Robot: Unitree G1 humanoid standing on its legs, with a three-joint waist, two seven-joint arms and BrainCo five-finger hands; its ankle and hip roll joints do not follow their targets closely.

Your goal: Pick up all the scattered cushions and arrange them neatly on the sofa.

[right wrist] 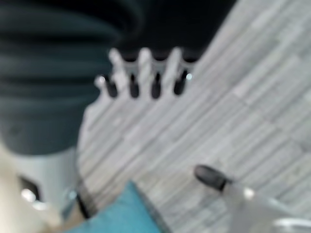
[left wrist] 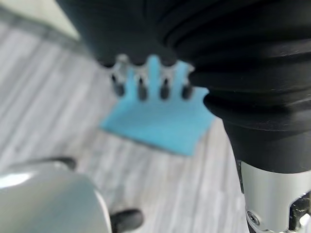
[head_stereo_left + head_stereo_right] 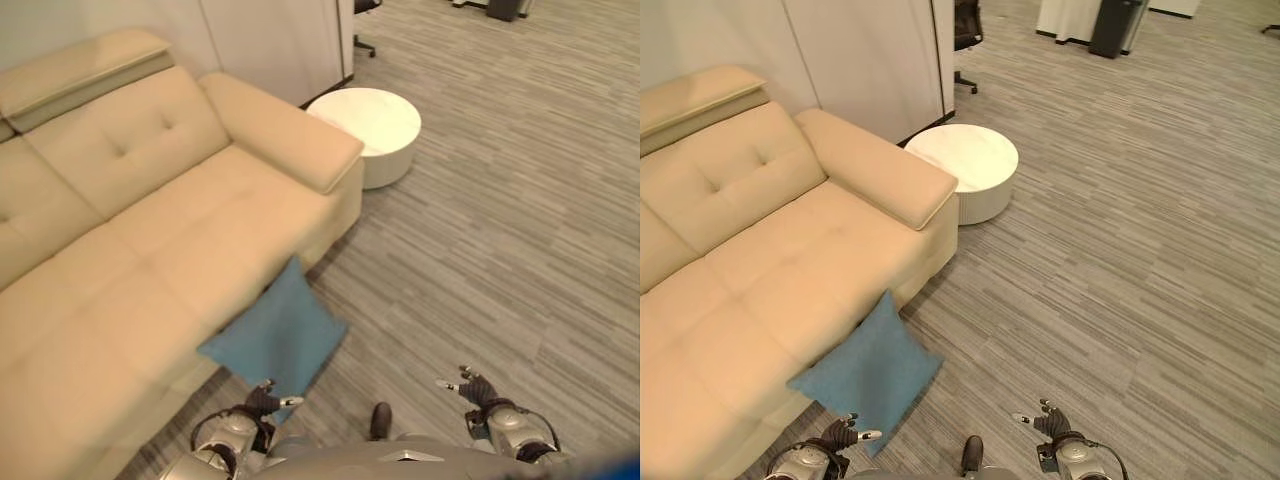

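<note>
A blue square cushion (image 3: 280, 335) rests on one edge on the carpet and leans against the front of the beige sofa (image 3: 150, 240). My left hand (image 3: 262, 400) hangs low just in front of the cushion's near corner, its fingers relaxed and holding nothing. In the left wrist view the cushion (image 2: 160, 116) lies past the fingertips (image 2: 141, 90), apart from them. Out to the right, my right hand (image 3: 475, 388) hovers over bare carpet, open and holding nothing. The visible part of the sofa seat carries no cushions.
A low round white table (image 3: 370, 125) stands beside the sofa's right armrest (image 3: 285, 130). White cabinet panels (image 3: 270, 40) rise behind it, with an office chair base (image 3: 362, 45) further back. Grey striped carpet (image 3: 500, 250) stretches to the right.
</note>
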